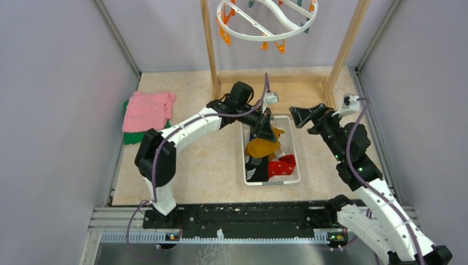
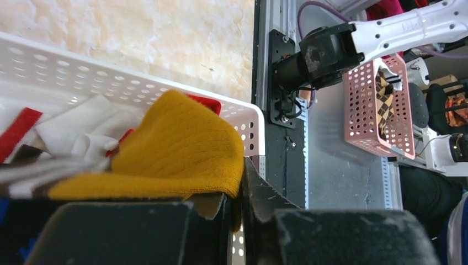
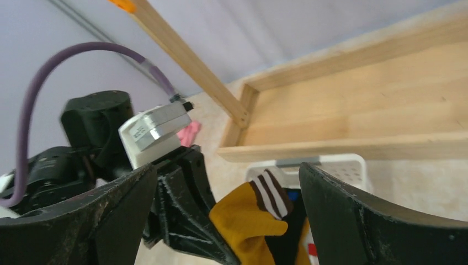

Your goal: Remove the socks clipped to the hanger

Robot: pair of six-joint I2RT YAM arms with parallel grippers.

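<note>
The white oval hanger (image 1: 267, 19) with orange and teal clips hangs at the top of the wooden frame, and no sock shows on it. My left gripper (image 1: 264, 130) is shut on a mustard yellow sock (image 1: 262, 148) and holds it over the white slotted basket (image 1: 245, 165). In the left wrist view the sock (image 2: 176, 143) is pinched between my jaws (image 2: 243, 185), above white and red socks (image 2: 72, 132). Red and black socks (image 1: 281, 165) lie in the basket. My right gripper (image 1: 309, 116) is open and empty beside the basket; in its wrist view (image 3: 227, 170) it faces the held sock (image 3: 248, 221).
The wooden frame (image 1: 212, 49) stands at the back, with its base rail (image 3: 353, 110) just behind the basket. A folded pink cloth (image 1: 148, 109) lies on a green one (image 1: 131, 137) at the left. A pink perforated basket (image 2: 381, 105) sits beyond the table's near edge.
</note>
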